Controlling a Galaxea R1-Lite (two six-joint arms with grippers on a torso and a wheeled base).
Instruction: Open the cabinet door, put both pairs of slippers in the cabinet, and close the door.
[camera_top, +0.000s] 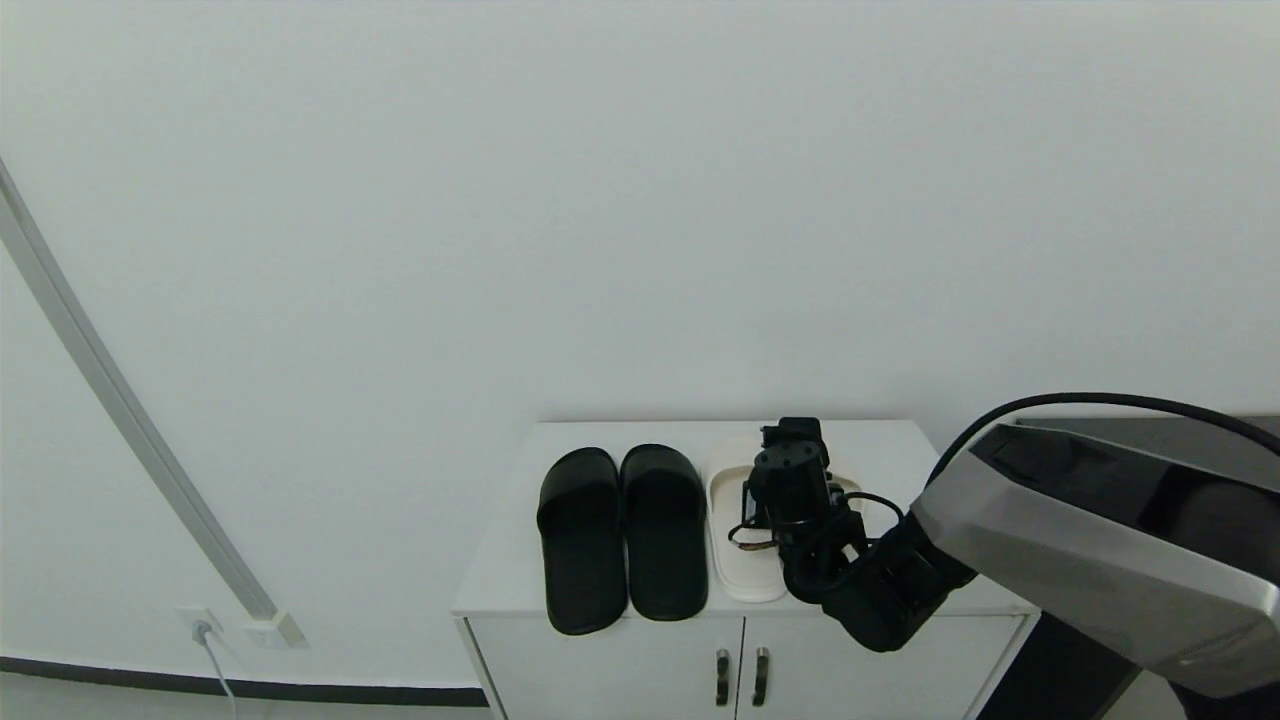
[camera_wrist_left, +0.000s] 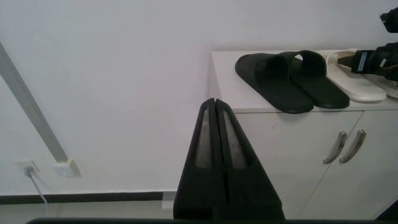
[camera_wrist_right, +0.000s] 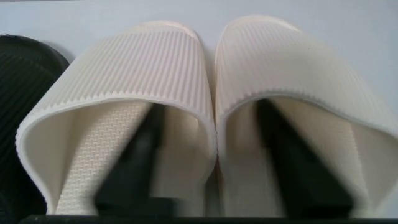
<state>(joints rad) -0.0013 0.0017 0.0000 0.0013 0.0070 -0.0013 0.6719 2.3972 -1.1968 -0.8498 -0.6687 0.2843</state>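
Right gripper (camera_wrist_right: 208, 124) stands open, one finger (camera_wrist_right: 137, 162) under each strap of the white slippers (camera_top: 742, 565), which lie on the cabinet top (camera_top: 510, 570) just right of the black slippers (camera_top: 620, 540). Pinch both inner strap walls together evenly, then lift level

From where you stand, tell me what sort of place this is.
Likely a home entryway, or a mock-up: a white cabinet against a bare wall, black slippers and cream slippers on top.

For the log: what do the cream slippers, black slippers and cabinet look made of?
Cream slippers: likely moulded foam or rubber, matte, fine ribbing on the straps.
Black slippers: seemingly the same, matte, one-piece shape.
Cabinet: probably white laminated board, smooth flat faces; handles look metallic, shiny.
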